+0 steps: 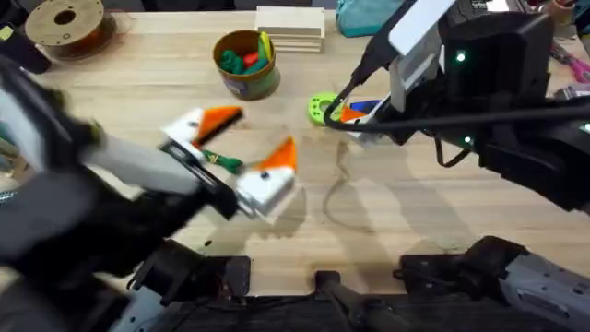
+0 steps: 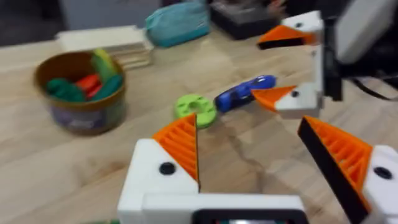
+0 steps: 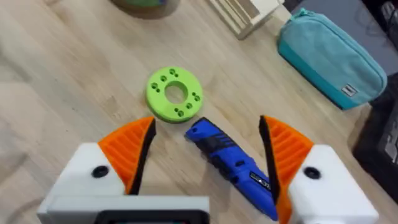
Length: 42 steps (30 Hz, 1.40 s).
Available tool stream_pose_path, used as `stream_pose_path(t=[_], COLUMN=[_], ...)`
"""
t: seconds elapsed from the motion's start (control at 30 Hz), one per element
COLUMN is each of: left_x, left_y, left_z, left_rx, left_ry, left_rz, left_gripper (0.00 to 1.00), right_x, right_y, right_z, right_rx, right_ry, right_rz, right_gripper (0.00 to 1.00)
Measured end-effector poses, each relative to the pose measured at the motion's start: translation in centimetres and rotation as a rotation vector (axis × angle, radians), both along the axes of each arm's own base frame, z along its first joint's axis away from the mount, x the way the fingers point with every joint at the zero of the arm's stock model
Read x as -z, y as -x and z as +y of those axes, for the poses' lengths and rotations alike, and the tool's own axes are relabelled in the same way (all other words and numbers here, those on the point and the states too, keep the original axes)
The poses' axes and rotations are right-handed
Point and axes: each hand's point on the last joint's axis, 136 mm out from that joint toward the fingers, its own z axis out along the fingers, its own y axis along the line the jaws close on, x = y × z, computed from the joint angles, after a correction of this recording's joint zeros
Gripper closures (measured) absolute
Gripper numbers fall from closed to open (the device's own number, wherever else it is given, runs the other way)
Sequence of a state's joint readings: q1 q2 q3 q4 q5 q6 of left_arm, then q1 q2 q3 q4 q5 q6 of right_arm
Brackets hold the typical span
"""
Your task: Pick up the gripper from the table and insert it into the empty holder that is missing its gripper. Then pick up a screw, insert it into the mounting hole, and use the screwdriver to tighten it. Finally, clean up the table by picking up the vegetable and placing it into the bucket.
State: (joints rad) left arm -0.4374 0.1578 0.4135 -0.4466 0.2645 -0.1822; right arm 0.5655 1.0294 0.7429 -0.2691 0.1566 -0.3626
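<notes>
Pale wood planks are serving as the table [image 1: 387, 231]. Right of its centre, the screwdriver [image 3: 233, 158] is being straddled by the right gripper [image 3: 208, 155], spread wide, presumably for pickup. The left gripper [image 1: 241, 152], also wide and empty, is being held mid-table. The bucket [image 1: 246, 65] is being kept far-centre.

The small round tub with the yellow-orange rim [image 1: 245, 63] sits toward 12 o'clock on the light wooden table [image 1: 387, 212], toy pieces inside it. The stack of pale wooden slats [image 1: 291, 28] is just at its 2 o'clock. The green ring-shaped plastic disc [image 1: 322, 108] lies at the tub's 4 o'clock, and the blue pen-shaped electric screwdriver [image 3: 231, 163] lies just beside the disc (nearly touching, at its 3 o'clock in the overhead view). The brown filament spool [image 1: 66, 26] is way off at 10 o'clock, and the teal fabric pouch [image 3: 336, 57] sits at 1 o'clock.
</notes>
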Motion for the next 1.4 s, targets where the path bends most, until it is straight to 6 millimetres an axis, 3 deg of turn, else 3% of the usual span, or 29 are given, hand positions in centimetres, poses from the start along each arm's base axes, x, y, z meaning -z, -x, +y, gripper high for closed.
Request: stream_pose_path(t=[0.1,0.2,0.37,0.57,0.77,0.9,1.13,1.4], left_x=[-1.5,-1.2,-0.6,3.2,7.1,8.9,13.8,16.3], left_y=[-0.8,-1.9,-4.6,-5.6,-4.7,-5.5,-6.5,-8.2], left_z=[2.0,3.1,2.1,1.5,6.2,7.6,9.8,11.9], left_rx=[-0.123,-0.206,-0.212,-0.237,-0.751,-0.959,-1.161,-1.254], left_ry=[-0.094,-0.206,-0.308,-0.354,-0.155,-0.074,-0.07,0.073], left_rz=[0.136,0.281,0.446,0.645,0.994,1.056,1.17,1.243], left_gripper=[0.014,0.014,0.013,0.014,0.014,0.014,0.014,0.021], right_x=[0.0,0.0,0.0,0.0,0.0,0.0,0.0,0.0], right_y=[0.2,0.3,0.3,0.3,0.4,0.4,0.4,0.4], right_z=[0.4,0.6,0.6,0.6,0.6,0.6,0.6,0.6], right_rx=[-0.014,-0.021,-0.021,-0.021,-0.021,-0.021,-0.021,-0.021], right_ry=[0.0,-0.001,-0.001,0.0,0.0,0.0,0.0,0.0], right_rz=[0.0,-0.001,-0.001,0.0,0.001,0.001,0.001,0.001], right_gripper=[0.041,0.041,0.04,0.04,0.04,0.041,0.04,0.041])
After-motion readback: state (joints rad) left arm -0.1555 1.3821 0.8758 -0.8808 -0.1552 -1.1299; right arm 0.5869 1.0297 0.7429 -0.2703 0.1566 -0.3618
